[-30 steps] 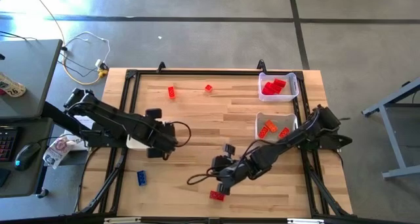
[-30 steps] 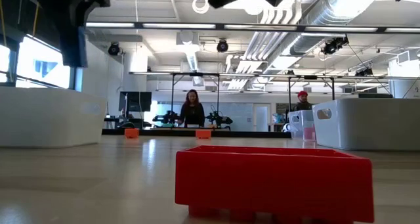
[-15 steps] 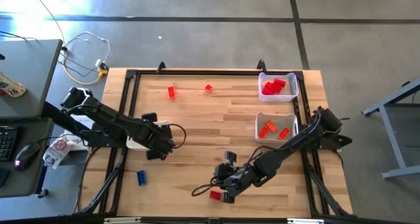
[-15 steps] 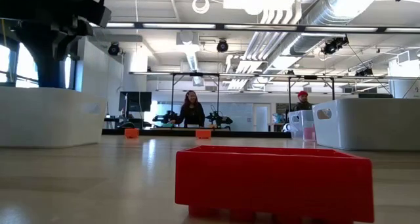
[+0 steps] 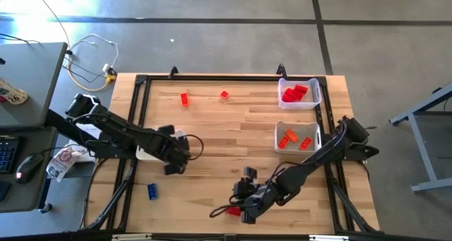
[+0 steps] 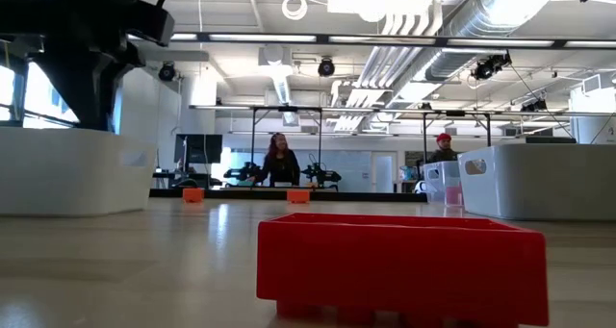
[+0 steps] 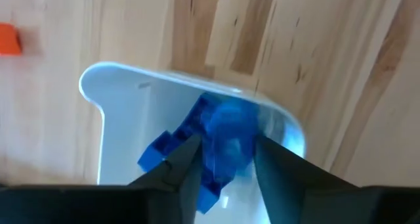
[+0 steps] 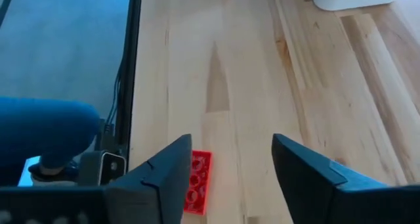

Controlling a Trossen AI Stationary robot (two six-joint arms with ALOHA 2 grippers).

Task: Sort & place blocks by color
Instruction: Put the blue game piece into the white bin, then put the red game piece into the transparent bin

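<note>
My left gripper (image 5: 171,150) hangs over the white bin (image 5: 146,153) at the table's left edge, opening around a blue block (image 7: 226,135). More blue blocks (image 7: 164,155) lie in that bin (image 7: 125,112). My right gripper (image 5: 239,204) is open, well above the table near its near edge. A red block (image 5: 229,211) lies flat on the wood there. In the right wrist view this red block (image 8: 197,188) sits just beside one finger (image 8: 172,175), apart from the other. The same red block (image 6: 399,265) fills the low view's foreground. My left gripper is releasing the blue block (image 7: 228,129) between its two fingers (image 7: 187,165), coming from above and pointing down. The block is lifted clear, above the blue blocks in the bin. Which faces the fingers are on is too blurred to tell.
Two red blocks (image 5: 184,98) (image 5: 224,95) lie near the far edge, a blue block (image 5: 152,191) near the near-left corner. At the right stand a bin with red blocks (image 5: 300,91) and one with orange blocks (image 5: 296,137). A person's leg (image 8: 39,132) stands by the table.
My right gripper has moved toward the table's near edge and over the red block, staying open. My left gripper has come down over the left bin.
</note>
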